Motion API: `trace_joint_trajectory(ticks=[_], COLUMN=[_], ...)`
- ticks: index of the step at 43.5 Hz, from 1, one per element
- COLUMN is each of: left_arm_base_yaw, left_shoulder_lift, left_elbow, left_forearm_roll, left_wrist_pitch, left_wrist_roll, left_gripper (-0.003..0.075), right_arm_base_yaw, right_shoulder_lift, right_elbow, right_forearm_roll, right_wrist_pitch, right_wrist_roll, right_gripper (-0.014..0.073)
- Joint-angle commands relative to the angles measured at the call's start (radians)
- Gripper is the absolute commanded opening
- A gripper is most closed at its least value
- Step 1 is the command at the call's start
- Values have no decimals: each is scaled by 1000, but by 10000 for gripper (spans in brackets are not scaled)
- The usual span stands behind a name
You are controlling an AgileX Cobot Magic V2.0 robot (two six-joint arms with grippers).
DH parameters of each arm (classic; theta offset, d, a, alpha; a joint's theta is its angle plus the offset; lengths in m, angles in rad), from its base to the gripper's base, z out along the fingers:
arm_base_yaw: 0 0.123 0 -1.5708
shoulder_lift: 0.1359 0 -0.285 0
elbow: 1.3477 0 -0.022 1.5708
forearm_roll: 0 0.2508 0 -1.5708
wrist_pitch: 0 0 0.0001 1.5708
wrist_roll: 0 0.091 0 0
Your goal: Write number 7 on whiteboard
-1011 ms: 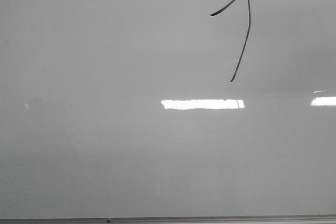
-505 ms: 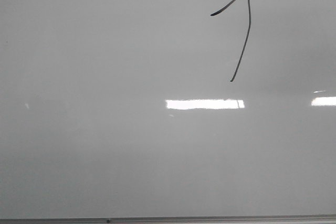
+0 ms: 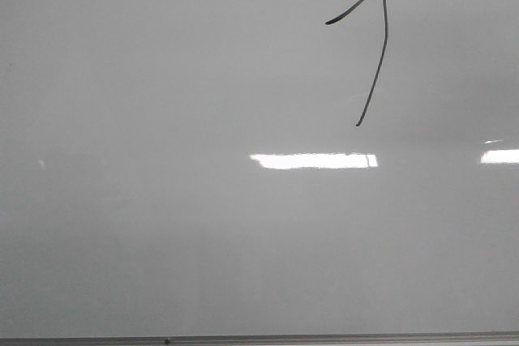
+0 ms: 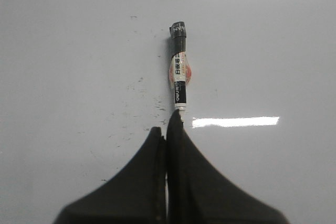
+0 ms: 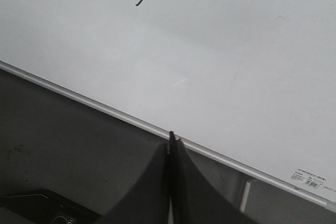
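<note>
**7 is on the board, marker not held**

The number 7 sits near the whiteboard's top right corner in the front view: short slanted top stroke, long slightly curved downstroke, both joined at a peak. Reads a bit like a 1, but the stroke looks finished, so I'd judge the writing step done.

Left gripper is shut on nothing, with a marker on the board beyond its fingertips, dark end pointing away. No fresh line by it, only faint specks. The barrel only appears in line with the wrist.

Right gripper has fingers pressed together on nothing, parked over the board's lower frame edge, out of the way; the tail of the 7 shows at its far side.

Versus 1 s ago: the 7 is unchanged, no stroke added. Only the bright light reflection below it flickered slightly in width.
</note>
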Motion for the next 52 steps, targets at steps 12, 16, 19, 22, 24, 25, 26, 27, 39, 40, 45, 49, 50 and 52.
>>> trace_joint_trajectory(ticks=[12,16,19,22,24,25,26,27,39,40,45,49,50,52], left_arm_base_yaw=[2,2,2,2,2,2,2,2,2,2,2,2,2,2], left_shoulder_lift=[-14,-14,-14,-14,-14,-14,-14,-14,-14,-13,-13,-13,-13,-13], left_elbow=[13,13,13,13,13,13,13,13,13,13,13,13,13,13], left_forearm_roll=[-8,-8,-8,-8,-8,-8,-8,-8,-8,-8,-8,-8,-8,-8], left_wrist_pitch=[-86,-86,-86,-86,-86,-86,-86,-86,-86,-86,-86,-86,-86,-86], left_wrist_roll=[1,1,1,1,1,1,1,1,1,1,1,1,1,1], left_gripper=[-20,-20,-20,-20,-20,-20,-20,-20,-20,-20,-20,-20,-20,-20], right_arm_base_yaw=[-237,-277,-305,-326,-335,-340,-342,-344,-390,-393,-399,-399,-399,-399], right_shoulder_lift=[-268,-345,-395,-431,-455,-464,-474,-482,-558,-558,-557,-557,-557,-557], right_elbow=[289,406,486,549,592,609,630,645,786,795,840,837,837,837], right_forearm_roll=[-5,-5,-5,-3,0,0,0,0,0,0,2,5,5,7], right_wrist_pitch=[-468,-582,-651,-708,-742,-762,-776,-791,-935,-948,-1004,-1000,-1002,-1006], right_wrist_roll=[1,1,1,1,1,1,1,1,1,1,2,2,2,2], right_gripper=[-66,-66,-66,-66,-66,-66,-66,-66,-66,-66,-66,-66,-66,-66])
